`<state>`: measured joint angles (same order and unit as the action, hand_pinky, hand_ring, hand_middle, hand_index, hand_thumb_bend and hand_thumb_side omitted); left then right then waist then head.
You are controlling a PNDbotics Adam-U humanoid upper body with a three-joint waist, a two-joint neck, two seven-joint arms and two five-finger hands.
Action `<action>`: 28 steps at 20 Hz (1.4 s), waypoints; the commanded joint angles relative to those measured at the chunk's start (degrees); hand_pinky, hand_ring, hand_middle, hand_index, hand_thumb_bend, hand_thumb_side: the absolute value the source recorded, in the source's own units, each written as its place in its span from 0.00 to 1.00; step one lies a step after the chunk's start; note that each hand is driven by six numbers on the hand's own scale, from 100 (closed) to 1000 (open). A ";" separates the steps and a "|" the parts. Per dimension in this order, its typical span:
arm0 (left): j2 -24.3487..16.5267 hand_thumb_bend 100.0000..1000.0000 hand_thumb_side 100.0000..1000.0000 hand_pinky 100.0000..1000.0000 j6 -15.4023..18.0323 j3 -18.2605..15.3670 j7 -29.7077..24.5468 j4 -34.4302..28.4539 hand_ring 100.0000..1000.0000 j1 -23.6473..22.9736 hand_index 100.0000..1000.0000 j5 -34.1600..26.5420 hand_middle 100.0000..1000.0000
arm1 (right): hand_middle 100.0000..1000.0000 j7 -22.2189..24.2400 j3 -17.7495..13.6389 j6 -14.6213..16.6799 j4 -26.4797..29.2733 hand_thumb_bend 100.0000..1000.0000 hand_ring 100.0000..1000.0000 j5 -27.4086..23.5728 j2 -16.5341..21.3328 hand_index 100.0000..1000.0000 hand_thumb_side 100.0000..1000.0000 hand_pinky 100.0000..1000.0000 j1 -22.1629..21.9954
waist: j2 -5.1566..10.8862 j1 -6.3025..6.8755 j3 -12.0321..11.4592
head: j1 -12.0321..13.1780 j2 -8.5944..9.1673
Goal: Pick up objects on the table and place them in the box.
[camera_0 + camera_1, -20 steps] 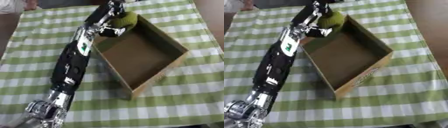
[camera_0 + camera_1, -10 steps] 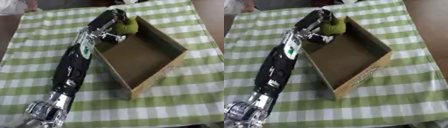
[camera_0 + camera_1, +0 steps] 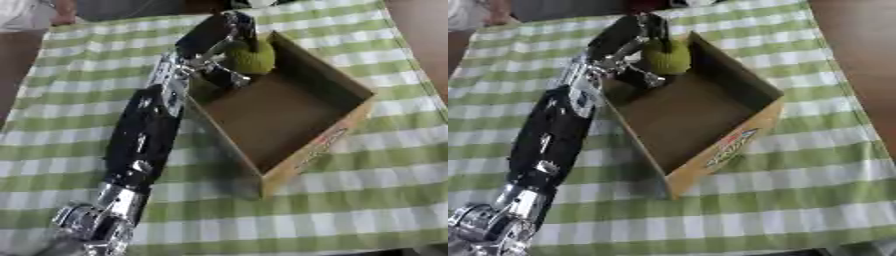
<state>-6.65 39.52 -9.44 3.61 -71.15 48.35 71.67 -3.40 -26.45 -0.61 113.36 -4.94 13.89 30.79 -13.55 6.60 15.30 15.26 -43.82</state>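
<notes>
Green-checked cloth covers the bench (image 3: 367, 200). I have my left hand (image 3: 213, 35) at the far corner of the box (image 3: 319, 145), fingers (image 3: 247, 26) curled round the green fruit-like object (image 3: 252, 56), held just inside. It looks light, rounded and rough-skinned; gripping across its widest part should suit it.

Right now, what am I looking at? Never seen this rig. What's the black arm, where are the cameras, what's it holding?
It is a humanoid upper body driven by a person. Both pictures come from the two eyes of one camera in its head, looking down, so they nearly match. The black and silver left arm reaches in from the lower left. Its left hand is curled round a round yellow-green fruit-like object, held over the far corner of an open brown cardboard box. The box sits on a green and white checked tablecloth. The right hand is not in either view.
</notes>
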 commanded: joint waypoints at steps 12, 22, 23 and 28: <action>0.19 0.65 0.00 0.38 -1.50 4.53 0.06 -9.12 0.47 -0.01 0.44 -3.37 0.40 | 0.58 -1.82 -0.29 0.15 1.24 0.00 0.84 0.80 3.12 0.73 0.57 0.83 0.89 | 1.66 -0.60 -0.02 | -0.19 -0.30; 0.75 0.54 0.00 0.38 -1.38 6.92 -3.18 -13.10 0.48 -0.98 0.44 -14.35 0.40 | 0.58 -2.26 -0.30 0.35 1.24 0.00 0.84 0.90 3.40 0.72 0.57 0.82 1.01 | 1.45 -0.67 -0.21 | -0.48 -0.30; 0.66 0.54 0.00 0.39 -1.49 6.76 -3.55 -13.26 0.49 -1.04 0.44 -14.70 0.41 | 0.58 -2.25 -0.27 0.39 1.24 0.00 0.84 0.92 3.39 0.72 0.57 0.82 1.01 | 1.41 -0.69 -0.28 | -0.59 -0.30; 0.01 0.17 0.00 0.56 -3.00 5.48 -4.59 -14.38 0.66 -1.64 0.64 -16.82 0.57 | 0.58 -2.28 -0.24 0.69 1.24 0.00 0.83 1.01 3.53 0.72 0.57 0.82 0.80 | 1.24 -1.15 -0.80 | -2.92 -0.30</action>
<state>-5.47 36.97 -3.28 -0.75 -84.19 46.02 55.67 -5.64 -26.78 -0.18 113.36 -4.20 15.72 30.78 -13.13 6.18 14.51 12.90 -43.82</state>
